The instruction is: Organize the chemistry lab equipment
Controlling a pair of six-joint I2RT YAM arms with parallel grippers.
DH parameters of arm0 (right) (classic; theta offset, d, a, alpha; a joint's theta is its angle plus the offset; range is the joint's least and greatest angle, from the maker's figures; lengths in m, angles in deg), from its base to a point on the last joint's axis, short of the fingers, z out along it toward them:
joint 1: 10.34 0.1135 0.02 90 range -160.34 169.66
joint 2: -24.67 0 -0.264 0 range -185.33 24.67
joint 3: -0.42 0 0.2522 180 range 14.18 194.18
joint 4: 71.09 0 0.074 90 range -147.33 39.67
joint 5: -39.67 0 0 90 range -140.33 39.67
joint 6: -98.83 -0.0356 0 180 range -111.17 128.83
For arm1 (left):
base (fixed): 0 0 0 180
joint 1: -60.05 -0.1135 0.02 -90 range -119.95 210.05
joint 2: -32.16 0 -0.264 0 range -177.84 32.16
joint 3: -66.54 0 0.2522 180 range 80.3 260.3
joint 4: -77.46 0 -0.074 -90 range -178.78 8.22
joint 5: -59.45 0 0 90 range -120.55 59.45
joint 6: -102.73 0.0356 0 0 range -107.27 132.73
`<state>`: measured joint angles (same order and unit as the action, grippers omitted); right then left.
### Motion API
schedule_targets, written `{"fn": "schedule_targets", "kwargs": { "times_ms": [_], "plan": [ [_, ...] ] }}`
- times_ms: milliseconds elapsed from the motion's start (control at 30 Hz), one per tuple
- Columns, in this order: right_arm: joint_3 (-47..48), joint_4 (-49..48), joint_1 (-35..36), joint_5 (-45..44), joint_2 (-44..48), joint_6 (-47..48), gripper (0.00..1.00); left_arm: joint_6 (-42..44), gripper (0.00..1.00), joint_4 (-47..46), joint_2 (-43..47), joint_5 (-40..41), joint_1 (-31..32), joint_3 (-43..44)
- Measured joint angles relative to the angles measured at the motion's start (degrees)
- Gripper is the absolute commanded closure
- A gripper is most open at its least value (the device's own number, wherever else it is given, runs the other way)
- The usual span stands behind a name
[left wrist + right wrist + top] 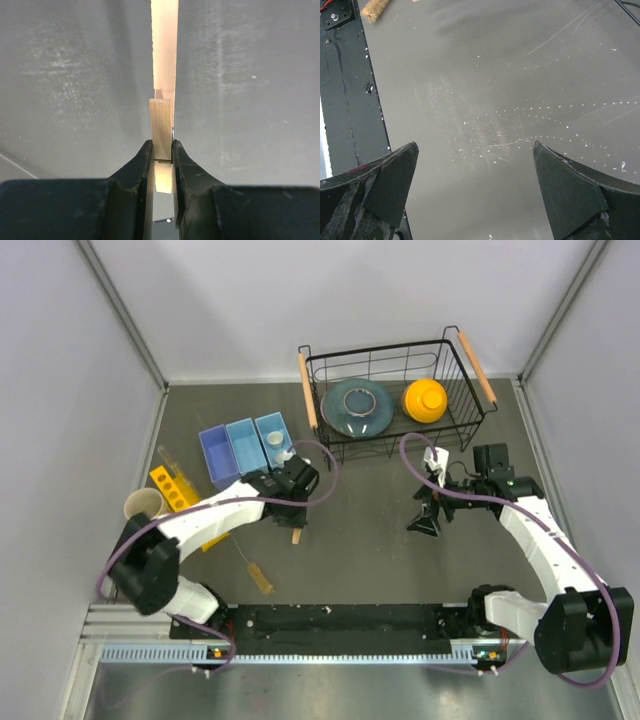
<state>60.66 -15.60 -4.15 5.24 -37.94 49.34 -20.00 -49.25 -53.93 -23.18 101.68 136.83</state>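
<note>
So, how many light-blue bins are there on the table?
3. They stand side by side, left of the wire basket: left bin, middle bin, right bin. No more seem hidden.

- The wooden stick (pixel 164 75) is running off the picture's top edge, its near end partly hiding between the fingers of the left claw (pixel 162 146).
- The brush (pixel 374 8) is being cropped there too.

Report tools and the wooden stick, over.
Left tool shut on wooden stick. Right tool open, empty, over table. Wire brush lies apart, not in the way.
</note>
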Motion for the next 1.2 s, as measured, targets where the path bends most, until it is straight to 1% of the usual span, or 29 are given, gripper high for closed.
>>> {"fn": "schedule_targets", "kwargs": {
  "times_ms": [133,233,333,400,433,533,700,800,933,1200],
  "plan": [
    [0.0,-0.02,-0.02,0.02,0.0,0.0,0.01,0.0,0.99,1.22,8.83,-1.27,-2.86,0.0],
    [0.0,-0.02,-0.02,0.02,0.11,0.0,0.01,1.03,0.99,1.95,13.73,-3.93,-10.82,0.42],
    [0.0,0.0,-0.02,0.09,0.66,0.02,0.01,2.75,0.99,2.6,14.03,-6.03,-19.43,3.17],
    [0.0,0.0,-0.02,0.17,0.94,0.02,0.01,3.85,0.99,3.08,12.09,-6.99,-23.34,6.62],
    [0.0,0.0,-0.02,0.2,1.01,0.02,0.01,4.48,0.99,3.45,10.03,-7.8,-25.53,9.73],
    [0.0,0.0,-0.02,0.2,1.09,0.02,0.01,5.55,0.99,2.91,3.87,-9.09,-29.2,16.24],
    [0.0,0.0,-0.02,0.2,1.09,0.02,0.01,6.29,0.99,2.56,-7.13,-9.75,-33.68,23.89],
    [0.0,0.0,-0.02,0.2,1.09,0.02,0.01,6.6,0.98,2.67,-12.17,-9.44,-35.12,26.6],
    [0.0,-0.02,-0.02,0.2,1.09,0.04,0.01,7.21,0.97,3.08,-16.15,-9.05,-35.65,28.83],
    [0.0,-0.02,-0.04,0.07,1.03,0.22,0.01,7.96,0.91,3.19,-21.24,-8.76,-35.65,31.54]
  ]
}}
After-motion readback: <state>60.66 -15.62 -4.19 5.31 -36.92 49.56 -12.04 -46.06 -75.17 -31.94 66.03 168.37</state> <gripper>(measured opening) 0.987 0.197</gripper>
